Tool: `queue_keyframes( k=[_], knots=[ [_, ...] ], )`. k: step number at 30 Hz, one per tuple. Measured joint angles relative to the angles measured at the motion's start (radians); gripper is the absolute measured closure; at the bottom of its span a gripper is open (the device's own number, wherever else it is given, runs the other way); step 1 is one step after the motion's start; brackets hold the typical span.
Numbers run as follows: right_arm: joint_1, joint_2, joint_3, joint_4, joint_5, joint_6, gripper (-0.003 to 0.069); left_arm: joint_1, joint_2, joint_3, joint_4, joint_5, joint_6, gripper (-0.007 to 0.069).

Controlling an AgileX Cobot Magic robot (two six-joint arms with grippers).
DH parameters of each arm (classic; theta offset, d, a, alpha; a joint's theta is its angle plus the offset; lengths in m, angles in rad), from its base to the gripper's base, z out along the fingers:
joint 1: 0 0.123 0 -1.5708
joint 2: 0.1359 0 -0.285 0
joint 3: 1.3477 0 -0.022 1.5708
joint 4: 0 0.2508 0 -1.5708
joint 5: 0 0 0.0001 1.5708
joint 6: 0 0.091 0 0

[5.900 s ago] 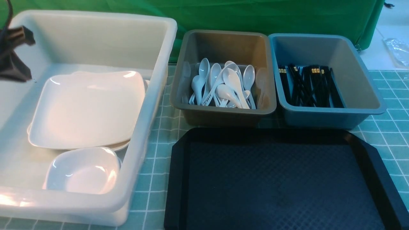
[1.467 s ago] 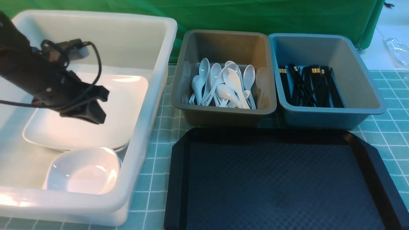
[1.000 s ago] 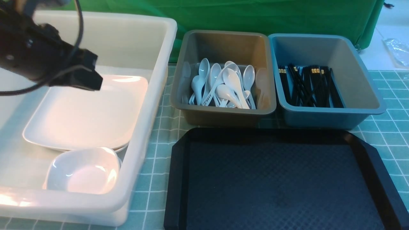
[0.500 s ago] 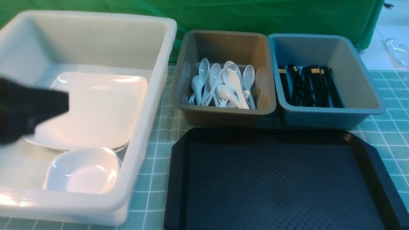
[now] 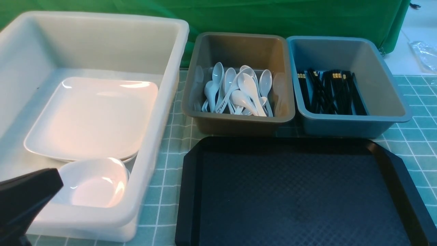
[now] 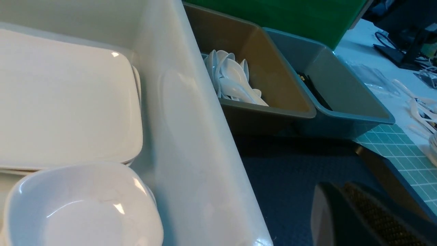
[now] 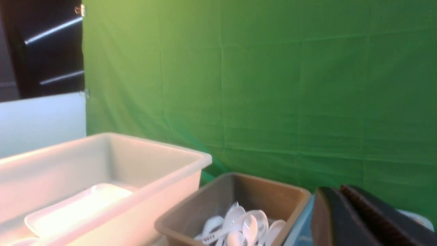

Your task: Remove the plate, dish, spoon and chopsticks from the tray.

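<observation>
The black tray [image 5: 300,198] lies at the front with nothing on it. The large white plate [image 5: 92,116] lies flat in the white tub [image 5: 170,68] on the left, on top of other plates. A small deep white dish [image 5: 92,182] sits in front of it. Several white spoons [image 5: 239,92] lie in the grey tub [image 5: 239,44]. Several black chopsticks [image 5: 329,92] lie in the blue tub [image 5: 344,51]. My left gripper [image 6: 341,188] is shut and empty, high above the tub's near left corner [image 5: 30,194]. My right gripper [image 7: 336,191] is shut and empty, out of the front view.
The three tubs stand in a row behind and left of the tray on a teal grid mat [image 5: 167,160]. A green curtain [image 5: 273,17] hangs behind them. Loose plastic and cables lie on the white surface at the far right [image 6: 416,106].
My left arm has drawn back from above the plate in the white tub, to the near left corner of the front view. The plate lies flatter than in the oldest frame.
</observation>
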State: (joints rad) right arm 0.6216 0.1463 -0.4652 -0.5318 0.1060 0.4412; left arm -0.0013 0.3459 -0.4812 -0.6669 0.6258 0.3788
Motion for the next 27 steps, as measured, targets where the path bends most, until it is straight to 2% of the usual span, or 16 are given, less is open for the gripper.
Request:
queue_keyframes(
  k=[6, 21, 27],
  knots=[
    [0.000, 0.000, 0.000, 0.000, 0.025, 0.007, 0.0573, 0.000, -0.001, 0.000, -0.001, 0.001, 0.000, 0.0612],
    [0.000, 0.000, 0.000, 0.000, 0.028, 0.009, 0.0554, 0.000, -0.006, 0.001, 0.102, 0.001, 0.009, 0.0612],
    [0.000, 0.000, 0.000, 0.000, 0.030, 0.009, 0.0550, 0.000, -0.072, 0.062, 0.247, -0.116, 0.029, 0.0612]
  ],
)
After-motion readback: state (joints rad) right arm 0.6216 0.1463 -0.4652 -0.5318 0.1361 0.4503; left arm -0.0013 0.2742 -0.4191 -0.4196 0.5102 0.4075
